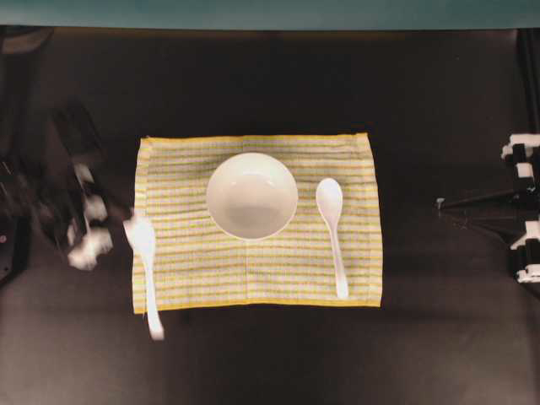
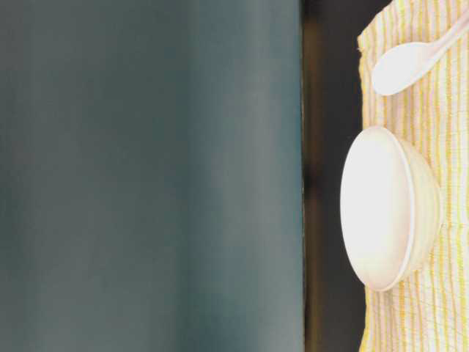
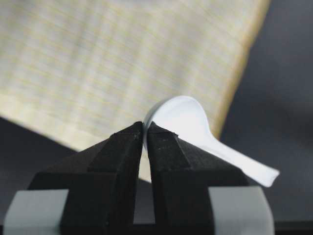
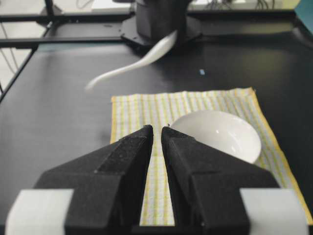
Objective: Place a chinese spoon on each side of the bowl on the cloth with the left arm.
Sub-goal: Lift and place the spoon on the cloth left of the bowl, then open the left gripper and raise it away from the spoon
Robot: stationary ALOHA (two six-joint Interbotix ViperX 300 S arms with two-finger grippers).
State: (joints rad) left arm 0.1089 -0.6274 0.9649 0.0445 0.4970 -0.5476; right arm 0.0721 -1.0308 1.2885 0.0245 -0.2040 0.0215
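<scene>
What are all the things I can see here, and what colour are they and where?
Glossy white soup spoons: two; one lying on the cloth right of the bowl, one held up at the cloth's left edge.
Round white glossy bowl: one, mid-cloth.
Yellow and grey-white striped woven cloth: one, middle of table.
Black table: one, under everything.
Left hand: black, shut on the raised spoon's scoop.
Right hand: black, nearly shut, holding nothing.

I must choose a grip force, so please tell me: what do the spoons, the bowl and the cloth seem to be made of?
Spoons: glossy white, probably glazed ceramic or hard plastic.
Bowl: same smooth white shine, likely ceramic.
Cloth: matte woven fabric; its yellow and pale stripes show a thread grid.
</scene>
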